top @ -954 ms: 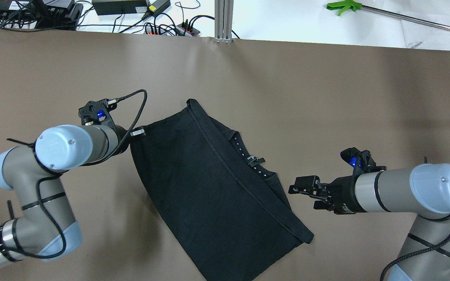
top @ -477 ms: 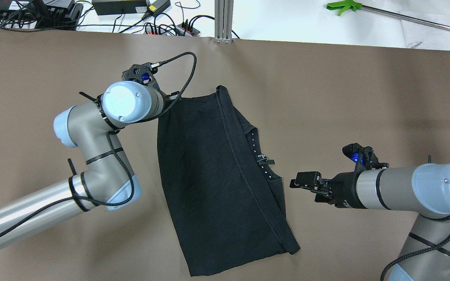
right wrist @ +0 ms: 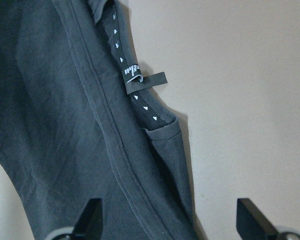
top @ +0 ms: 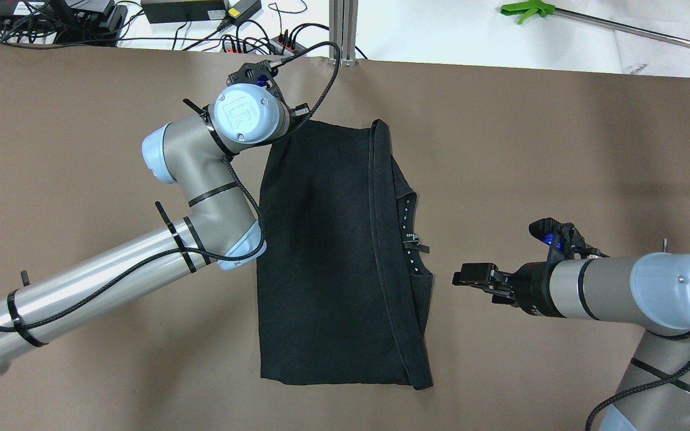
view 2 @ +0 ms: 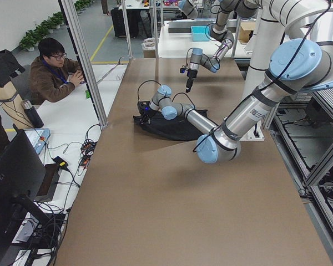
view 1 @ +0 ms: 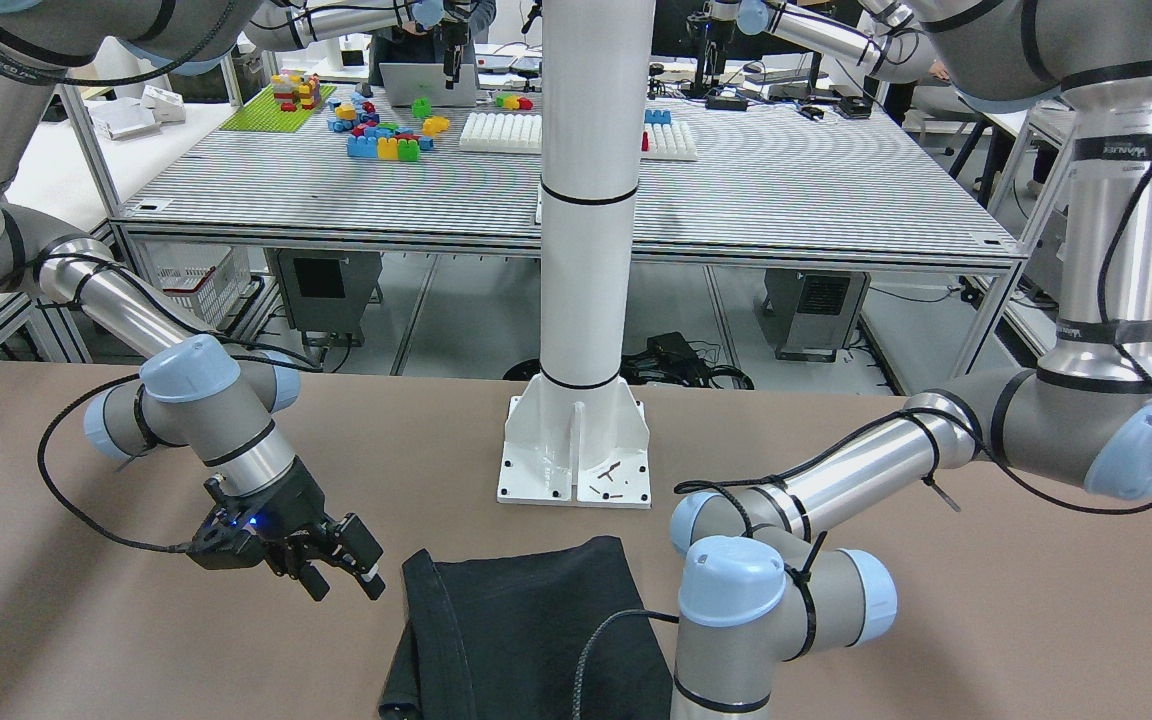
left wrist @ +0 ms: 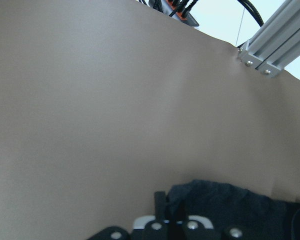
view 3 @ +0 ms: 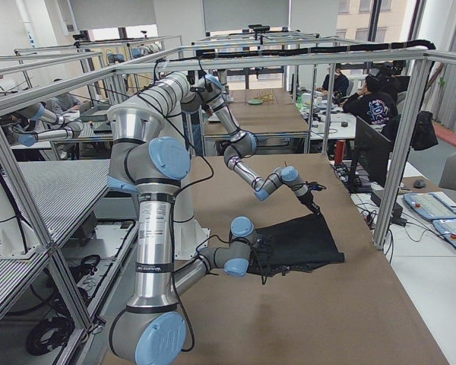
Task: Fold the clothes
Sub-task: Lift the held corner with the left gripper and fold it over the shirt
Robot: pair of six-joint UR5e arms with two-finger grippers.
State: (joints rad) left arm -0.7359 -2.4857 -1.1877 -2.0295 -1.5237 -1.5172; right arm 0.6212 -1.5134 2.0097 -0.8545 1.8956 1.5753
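You have the thin, matte black fabric piece (top: pixel 327 251) partly lifted off the brown table cover (top: pixel 560 149), one corner held up by the left gripper, on the operators' side of the white pole's square white base plate (view 1: pixel 576 470). It is near the plate but apart from it, with a strip of bare cover between them. From the front-facing view the cloth reaches past the plate's width, more so toward the robot's right. A stitched hem band (top: pixel 384 239) runs the length of the piece. On the side of that band toward the robot's right, a lower layer shows a strip of white triangles and a small black label (right wrist: pixel 140 82). The left gripper (left wrist: pixel 172 212) is at the cloth's corner farthest from the base plate, on the robot's left side of it. Its wrist view shows the fingers closed on a bunched bit of that corner, while from overhead the wrist joint hides them. The right gripper (top: pixel 462 278) hangs low over the cover on the robot's right of the base plate, beside the label edge of the cloth but not touching it. Its fingers (right wrist: pixel 92 217) are spread wide with nothing between them.
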